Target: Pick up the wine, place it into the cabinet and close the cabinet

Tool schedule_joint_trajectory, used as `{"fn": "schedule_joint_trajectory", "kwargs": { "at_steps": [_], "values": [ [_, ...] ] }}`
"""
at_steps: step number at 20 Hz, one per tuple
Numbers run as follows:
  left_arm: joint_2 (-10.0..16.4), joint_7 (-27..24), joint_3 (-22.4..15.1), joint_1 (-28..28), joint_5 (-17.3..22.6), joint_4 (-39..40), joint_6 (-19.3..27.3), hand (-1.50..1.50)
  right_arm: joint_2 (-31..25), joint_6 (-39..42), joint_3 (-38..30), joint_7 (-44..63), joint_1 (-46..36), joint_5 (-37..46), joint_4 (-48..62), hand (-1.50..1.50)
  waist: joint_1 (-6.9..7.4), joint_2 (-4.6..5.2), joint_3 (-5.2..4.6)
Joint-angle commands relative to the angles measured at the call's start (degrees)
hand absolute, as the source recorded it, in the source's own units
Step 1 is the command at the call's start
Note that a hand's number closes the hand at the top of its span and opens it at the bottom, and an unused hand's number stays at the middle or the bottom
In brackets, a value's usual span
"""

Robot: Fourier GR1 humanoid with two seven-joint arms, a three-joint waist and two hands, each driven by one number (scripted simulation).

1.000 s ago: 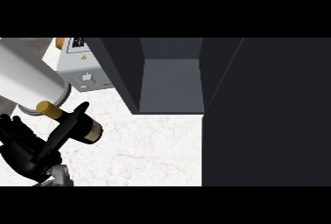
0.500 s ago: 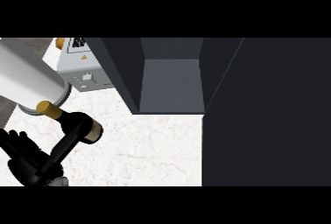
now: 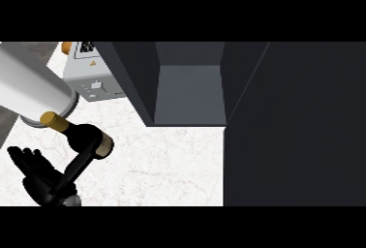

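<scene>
Wine (image 3: 87, 138) is seen tilted over the white counter (image 3: 164, 169), at the left, outside the cabinet (image 3: 190, 92). Its gold top is pointed up and left, against a big white tube (image 3: 32, 82). The left hand (image 3: 37, 177) is shown just below it, with fingers stretched out straight and the thumb laid along the bottle's side. The cabinet is open, with its dark door (image 3: 293, 126) swung to the right. A grey box (image 3: 87, 80) is set beside the cabinet.
</scene>
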Motion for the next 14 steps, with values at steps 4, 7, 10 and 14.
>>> {"fn": "schedule_joint_trajectory", "kwargs": {
  "at_steps": [4, 7, 10, 14],
  "values": [
    [-0.02, -7.31, 4.13, -1.28, 6.93, 8.00, -7.43, -1.50, 1.05, -2.95, 1.46, 3.67, -1.03, 1.29, -4.63, -1.50, -0.03, -0.01, 0.00],
    [-0.02, -11.96, 2.35, -2.20, 10.58, 12.09, -6.50, -1.50, 3.01, 0.08, 4.86, -0.86, 4.06, 4.22, -3.55, -1.50, -0.13, -0.01, 0.01],
    [0.36, -11.55, 7.12, -5.84, 10.12, 19.24, -12.26, -1.50, 1.61, 1.97, 1.33, -1.87, 5.44, 0.44, -3.54, -1.50, -0.24, 0.01, 0.02],
    [0.58, -15.24, 9.16, -7.72, 11.85, 23.63, -14.99, -1.50, 2.63, -1.47, 4.55, 0.84, 1.15, 4.79, -3.01, -1.50, -0.11, 0.02, 0.01]
  ]
}}
